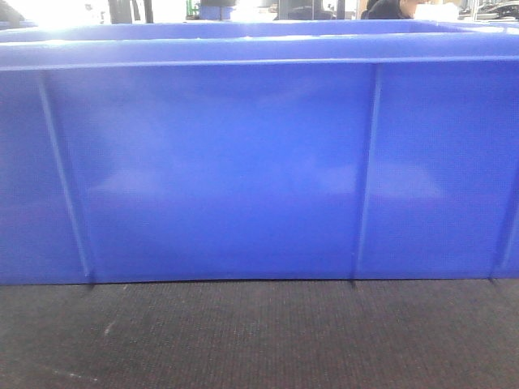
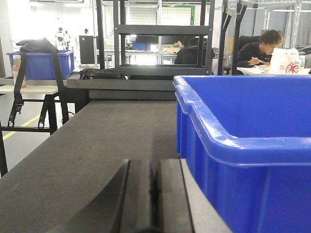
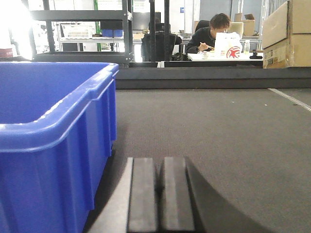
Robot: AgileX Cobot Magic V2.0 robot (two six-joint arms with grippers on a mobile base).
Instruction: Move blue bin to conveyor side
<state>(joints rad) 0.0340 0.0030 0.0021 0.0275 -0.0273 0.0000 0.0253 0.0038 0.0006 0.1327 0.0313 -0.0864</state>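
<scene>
Left gripper (image 2: 155, 194) sits low over the conveyor (image 2: 97, 145), pads pressed together, nothing between them. The blue bin (image 2: 243, 145) stands just to its right, end wall near but apart from the fingers.

Front view — the bin's long side wall (image 1: 243, 170) fills the frame, base resting on the belt, long axis running left to right across the robot.

Right gripper (image 3: 159, 194) — pads likewise closed, empty; the bin lies just to its left. So the bin sits between the two arms, each about equally near an end; neither touches it.
</scene>
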